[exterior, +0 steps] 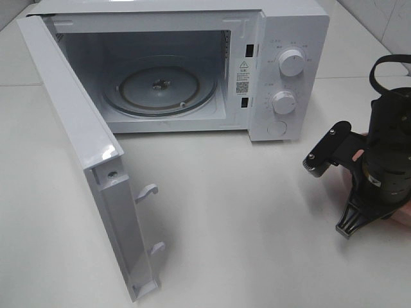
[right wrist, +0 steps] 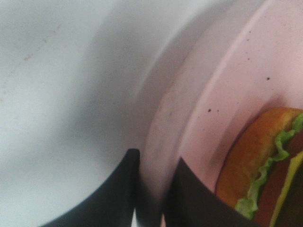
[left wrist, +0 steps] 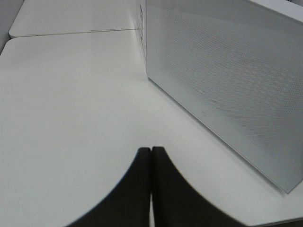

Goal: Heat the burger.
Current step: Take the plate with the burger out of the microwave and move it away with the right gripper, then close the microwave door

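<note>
The burger (right wrist: 258, 165), with a golden-brown bun, green lettuce and yellow cheese, lies on a pink speckled plate (right wrist: 227, 90). My right gripper (right wrist: 156, 158) straddles the plate's rim, one finger outside and one inside. The picture is smeared, so I cannot tell whether the fingers press on the rim. In the high view the right arm (exterior: 385, 154) hangs low at the table's right edge and covers the burger; only a pink sliver of the plate (exterior: 403, 213) shows. My left gripper (left wrist: 151, 156) is shut and empty, low over the table beside the microwave.
The white microwave (exterior: 282, 64) stands at the back with its door (exterior: 77, 141) swung wide to the left and its glass turntable (exterior: 160, 86) bare. The door's outer face is close to the left gripper.
</note>
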`<action>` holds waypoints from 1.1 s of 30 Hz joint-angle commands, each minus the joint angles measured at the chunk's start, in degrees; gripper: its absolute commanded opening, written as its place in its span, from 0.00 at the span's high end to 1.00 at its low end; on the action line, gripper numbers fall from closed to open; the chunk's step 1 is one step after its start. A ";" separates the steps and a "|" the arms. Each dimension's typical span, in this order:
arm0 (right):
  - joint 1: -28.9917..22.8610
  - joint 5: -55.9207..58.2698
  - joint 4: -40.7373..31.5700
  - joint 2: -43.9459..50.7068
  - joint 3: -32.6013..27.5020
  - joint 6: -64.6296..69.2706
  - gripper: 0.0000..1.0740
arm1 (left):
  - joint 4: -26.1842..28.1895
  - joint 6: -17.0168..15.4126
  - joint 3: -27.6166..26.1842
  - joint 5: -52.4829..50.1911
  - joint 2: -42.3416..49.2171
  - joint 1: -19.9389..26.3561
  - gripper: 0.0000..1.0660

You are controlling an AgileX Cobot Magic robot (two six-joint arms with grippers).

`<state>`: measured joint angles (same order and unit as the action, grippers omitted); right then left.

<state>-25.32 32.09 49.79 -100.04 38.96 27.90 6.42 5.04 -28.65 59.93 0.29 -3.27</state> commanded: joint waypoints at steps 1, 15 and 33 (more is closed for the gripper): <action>0.00 -0.52 -3.32 -0.06 0.34 -2.75 0.63 | 0.00 -0.52 0.17 -0.52 1.15 0.11 1.00; -0.11 4.98 -18.56 4.70 5.39 -7.56 0.31 | 0.00 -0.52 0.17 -0.52 1.15 0.11 1.00; 9.28 26.64 -46.64 8.77 22.06 -17.82 0.29 | 0.00 -0.52 0.17 -0.52 1.15 0.11 1.00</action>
<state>-19.14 55.92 3.44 -93.28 60.56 10.54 6.42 5.04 -28.65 59.93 0.29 -3.27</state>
